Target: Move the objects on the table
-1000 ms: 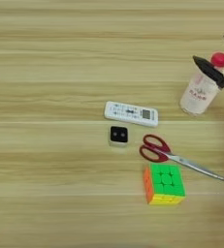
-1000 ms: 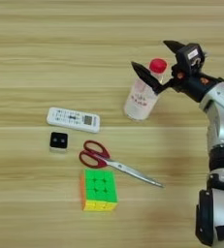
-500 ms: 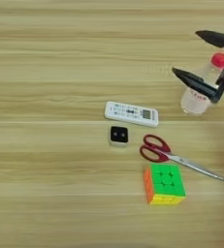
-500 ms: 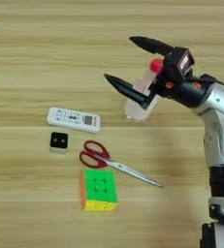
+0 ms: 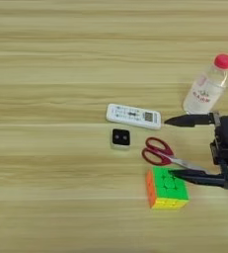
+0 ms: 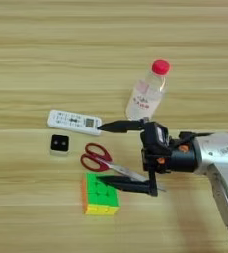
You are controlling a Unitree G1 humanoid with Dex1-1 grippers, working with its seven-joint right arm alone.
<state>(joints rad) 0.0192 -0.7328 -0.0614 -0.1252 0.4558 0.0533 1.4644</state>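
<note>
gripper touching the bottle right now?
Apart. In the right eye view the right gripper hangs open over the scissors, though its upper finger overlaps the bottle's base in view.

A light wood-grain table (image 5: 46,59) carries a red-capped bottle (image 5: 207,86) at upper right, a white remote (image 5: 133,115), small box (image 5: 120,138), scissors (image 5: 162,154) and puzzle cube (image 5: 167,188) near centre.

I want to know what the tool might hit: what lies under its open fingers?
Under the tool lie the red-handled scissors, blades running beneath it. Its lower finger overlaps the puzzle cube's right edge. The blade tips show just past the tool.
</note>
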